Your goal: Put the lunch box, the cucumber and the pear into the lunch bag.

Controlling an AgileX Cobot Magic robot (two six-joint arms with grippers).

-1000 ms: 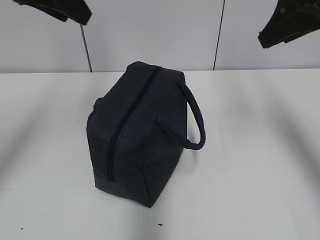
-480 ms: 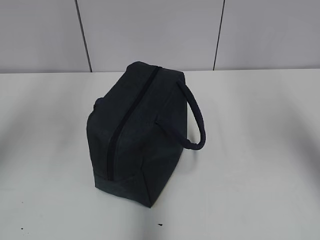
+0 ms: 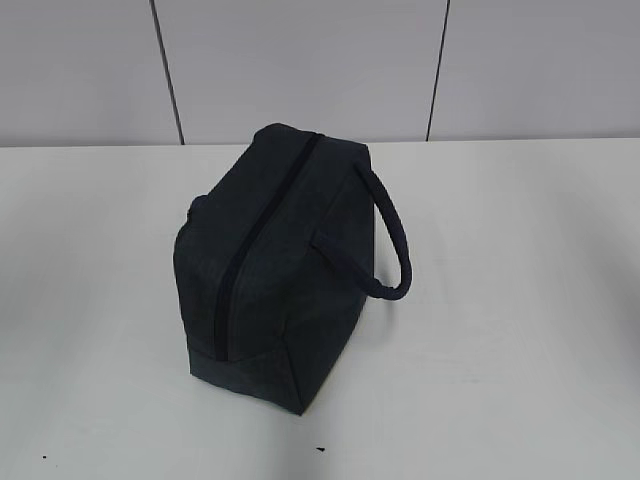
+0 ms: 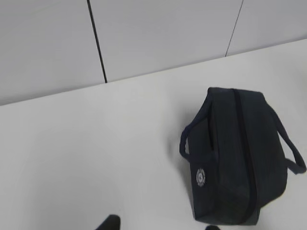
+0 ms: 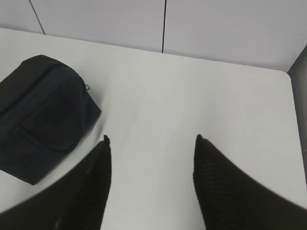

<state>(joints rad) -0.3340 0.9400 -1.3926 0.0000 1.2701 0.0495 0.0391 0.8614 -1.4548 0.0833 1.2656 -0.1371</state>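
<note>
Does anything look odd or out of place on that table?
Nothing is spilled or damaged. The lunch bag sits zipped shut on the table; no food is in sight, and it rests a bit askew to the table's edge.

So the only real difference is up top in the outside camera. A second ago two dark arm parts poked in, one at the upper left corner and one at the upper right. Half a second ago both were already gone, and now those corners only show grey wall. The soft shadows on the table point(image 3: 520, 330), one streak at the left and one at the right, have faded out too, so the white surface looks more even now.
</note>
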